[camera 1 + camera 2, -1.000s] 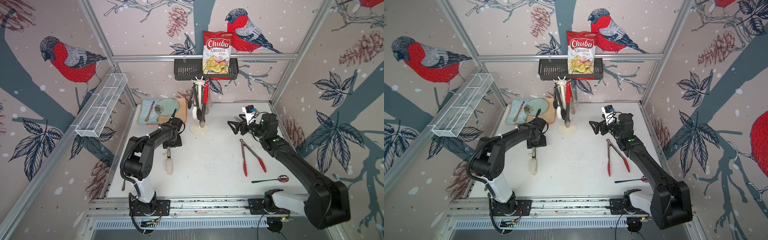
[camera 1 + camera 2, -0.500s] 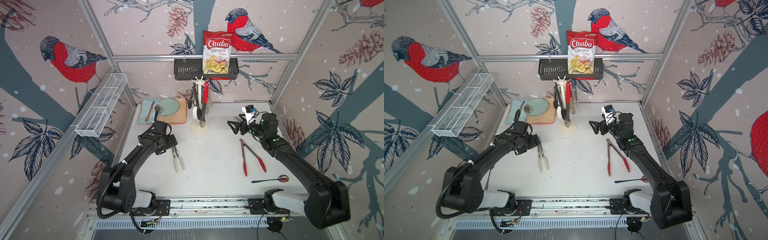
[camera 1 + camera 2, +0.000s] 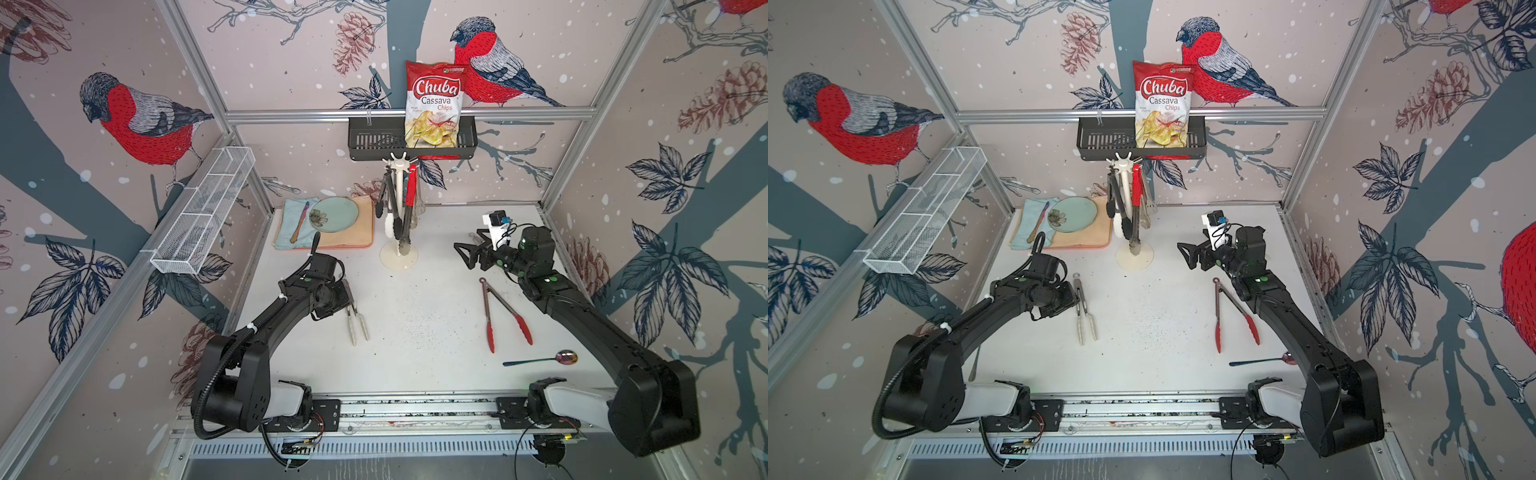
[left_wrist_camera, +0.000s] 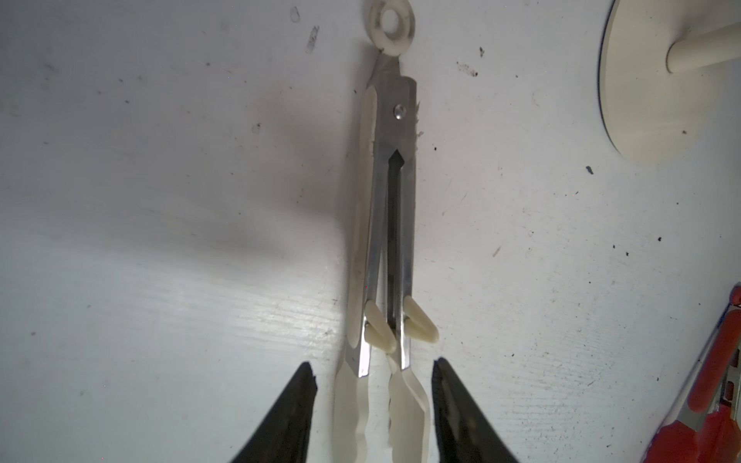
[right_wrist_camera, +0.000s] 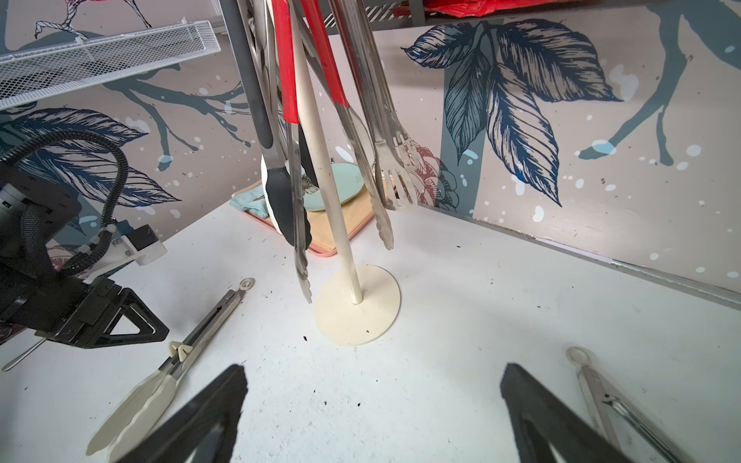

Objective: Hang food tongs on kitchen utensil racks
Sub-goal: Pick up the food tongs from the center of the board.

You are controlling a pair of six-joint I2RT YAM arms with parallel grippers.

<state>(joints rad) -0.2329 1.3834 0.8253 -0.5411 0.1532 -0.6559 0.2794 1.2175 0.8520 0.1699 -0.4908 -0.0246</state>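
Now the left claw (image 4: 373, 362) hovers low over the worktop (image 4: 160, 240). Its two black fingers (image 4: 280, 421) are parted and straddle the cream tips of the white-tipped tongs (image 4: 391, 208), with a small gap on each side and nothing gripped. The tongs lie flat, ring end pointing away from the claw, and the utensil rack (image 4: 657, 100) stands near, ahead and to one side. Closing evenly should pinch both arms together; a hold nearer the handle would likely leave the ring freer for a hook. The right claw (image 5: 373, 368) is wide open and empty, facing the rack, with red-tipped tongs (image 3: 498, 316) beside it.
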